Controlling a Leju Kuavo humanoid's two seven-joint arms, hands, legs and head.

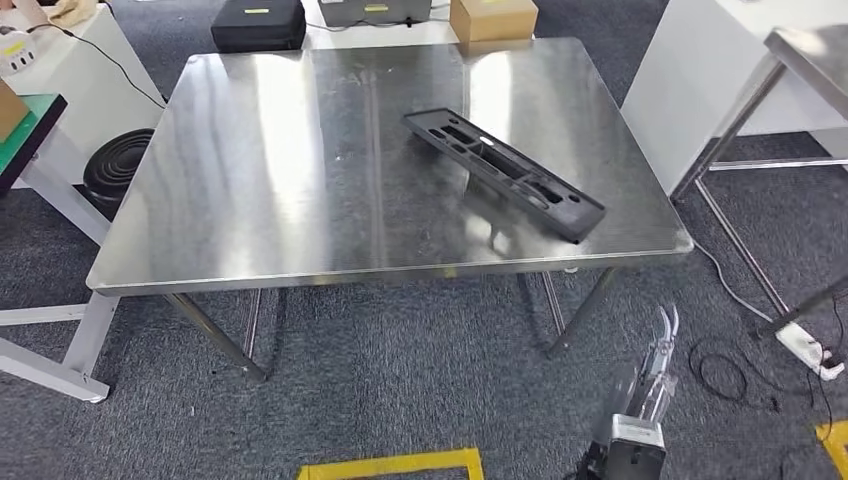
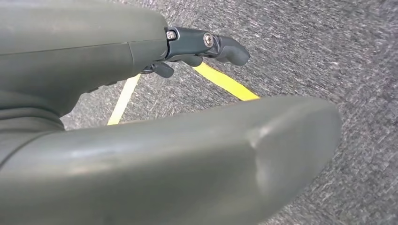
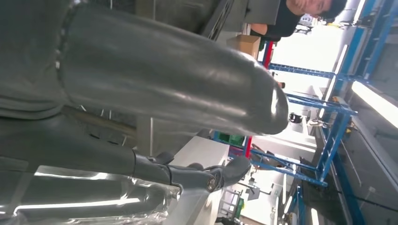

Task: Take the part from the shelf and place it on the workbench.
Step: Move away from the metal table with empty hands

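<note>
Black part point(image 1: 505, 172) lies on workbench point(image 1: 270, 180); right hand point(image 1: 660, 345) empty, fingers apart.

No legible text, label or number anywhere.

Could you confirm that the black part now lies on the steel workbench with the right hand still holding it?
Not quite: the black part does lie on the steel workbench, but nothing holds it. In the head view the right hand hangs below the bench edge, empty.
</note>
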